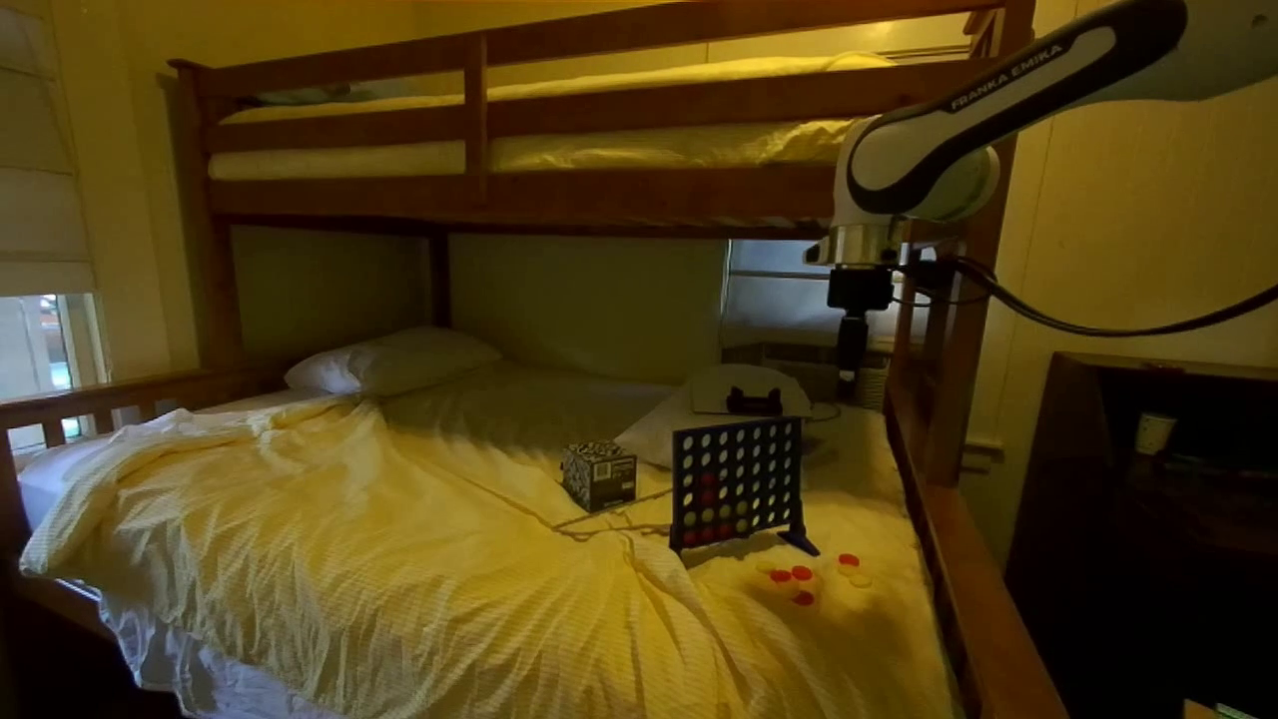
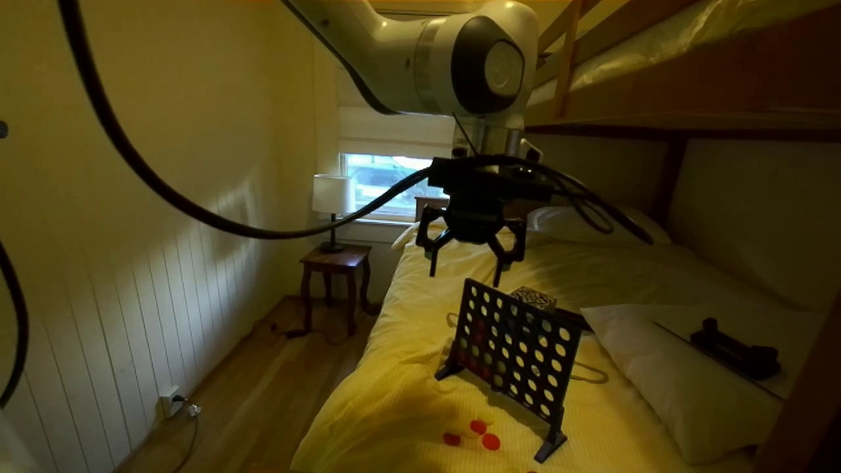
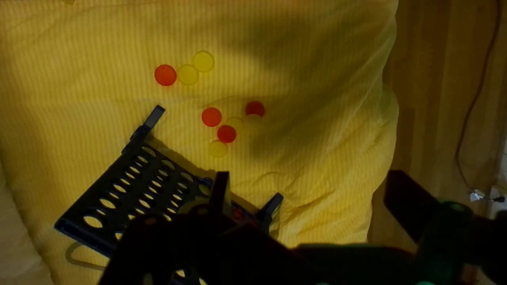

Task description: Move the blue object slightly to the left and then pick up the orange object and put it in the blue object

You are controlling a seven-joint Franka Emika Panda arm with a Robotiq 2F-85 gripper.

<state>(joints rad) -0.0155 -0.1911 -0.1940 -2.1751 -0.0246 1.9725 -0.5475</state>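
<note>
The blue object, a dark-blue upright grid rack, stands on its feet on the yellow bedspread in both exterior views [image 1: 739, 481] [image 2: 516, 348]. It shows from above in the wrist view [image 3: 152, 180], partly hidden by a gripper finger. Some red and pale discs sit in its lower slots. Several loose red-orange discs lie flat near it, such as an orange disc [image 3: 211, 116] and another orange disc [image 3: 165, 75]; I cannot tell which one is the orange object. My gripper [image 2: 465, 279] is open and empty, raised above the bed; it also shows in the wrist view [image 3: 307, 176].
Yellow discs [image 3: 203, 61] lie among the orange ones. A patterned dark box [image 1: 599, 476] stands beside the rack. A pillow [image 2: 657, 387] carries a board with a black object [image 2: 734, 351]. A wooden bed rail [image 1: 983, 599] and the upper bunk [image 1: 649, 195] bound the space.
</note>
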